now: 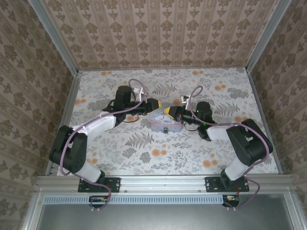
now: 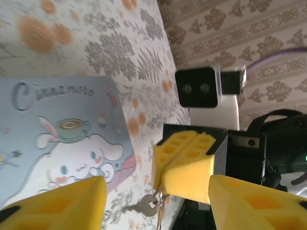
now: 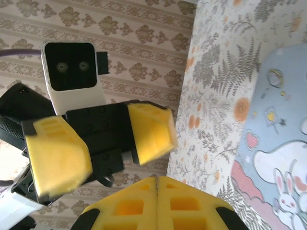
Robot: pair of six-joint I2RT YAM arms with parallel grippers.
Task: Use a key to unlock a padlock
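Key (image 2: 142, 207) hangs from the closed right hand (image 2: 181, 160), whose arm reaches inward over the tin (image 2: 62, 129); left hand (image 3: 106, 143) faces it, fingers apart.

Silver key (image 2: 142, 207) dangling under pinched right claw (image 2: 168, 165), tiny padlock (image 1: 164, 129) at tin's (image 1: 158, 120) front

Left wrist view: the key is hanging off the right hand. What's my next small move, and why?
Probably ease the left hand back from the right hand. The left stands open with nothing in it, while the right is shut on the ring of the key, which dangles beside the tin. Backing off should give the key room to move.
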